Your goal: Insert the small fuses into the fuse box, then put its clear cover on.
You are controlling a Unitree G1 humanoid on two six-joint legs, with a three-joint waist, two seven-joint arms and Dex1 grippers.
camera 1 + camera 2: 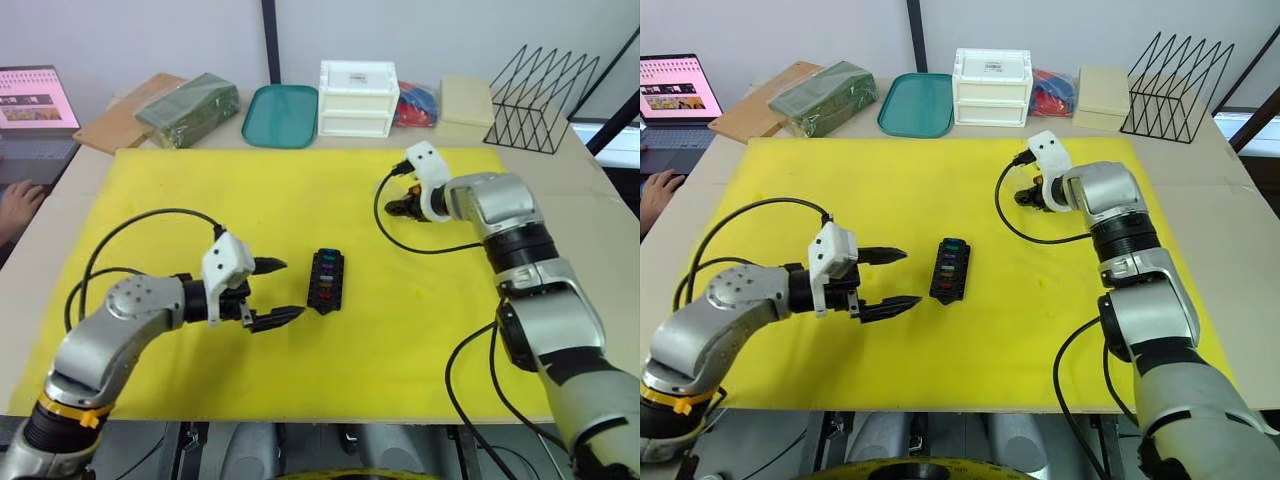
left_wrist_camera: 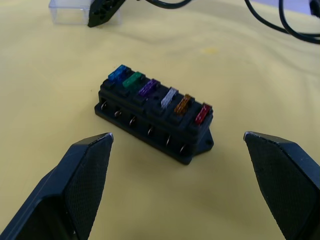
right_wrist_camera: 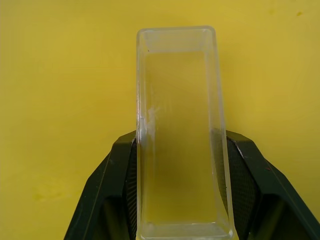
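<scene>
The black fuse box [image 1: 326,280] lies in the middle of the yellow mat [image 1: 300,190]. Several small fuses [image 2: 150,87] stand in a row in its slots: blue, green, purple, grey, orange and red. My left gripper [image 1: 290,290] hovers just left of the box, open, its two fingers [image 2: 85,175] spread wider than the box and touching nothing. My right gripper [image 1: 403,207] is at the mat's far right, shut on the clear cover [image 3: 177,100], which sits lengthwise between its fingers [image 3: 117,190]. In the left wrist view the clear cover [image 2: 70,12] shows far behind the box.
Along the back edge stand a green bundle [image 1: 188,108], a teal tray [image 1: 282,115], a white drawer box [image 1: 357,98], a beige box [image 1: 467,100] and a black wire rack [image 1: 540,100]. A laptop [image 1: 35,100] and a person's hand [image 1: 18,205] are at the far left.
</scene>
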